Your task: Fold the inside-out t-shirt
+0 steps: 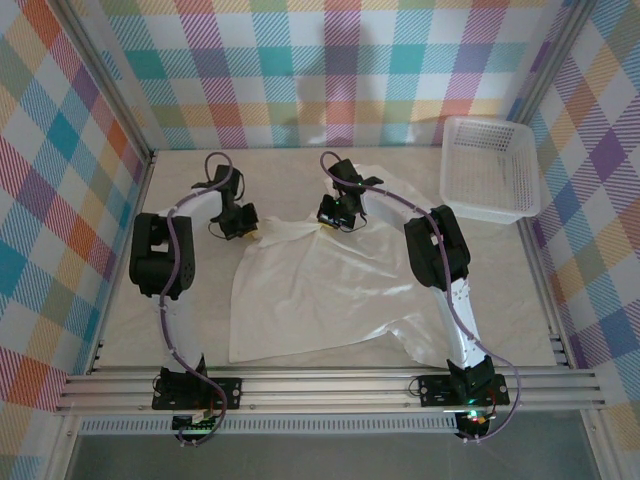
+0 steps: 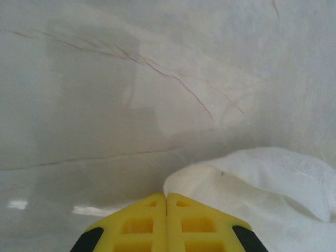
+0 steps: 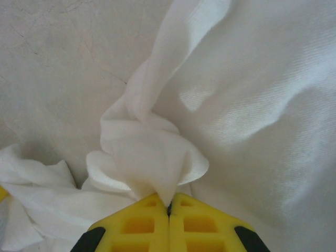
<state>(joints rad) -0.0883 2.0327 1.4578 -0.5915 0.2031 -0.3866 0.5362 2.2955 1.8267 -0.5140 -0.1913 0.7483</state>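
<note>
Inside-out t-shirt (image 1: pixel 320 290): cream, rumpled, spread over the middle of the worktop (image 1: pixel 120 320), far edge lifted at two bunched points. Left arm (image 1: pixel 160 255) bent at the elbow, reaching in to the shirt's far left corner; right arm (image 1: pixel 440 250) arched over to its far middle. Left jaws closed flush, nipping a cloth edge; right jaws pressed together on a twisted bunch.

The desk (image 1: pixel 500 300), a pale beige flat surface edged by aluminium rails (image 1: pixel 330 385), carries a cream-white soft cloth t-shirt (image 1: pixel 320 290), lying rumpled across its middle, with its far edge bunched up. A rectangular white plastic mesh basket (image 1: pixel 490 212) stands in the far right corner, apart from the cloth.
</note>
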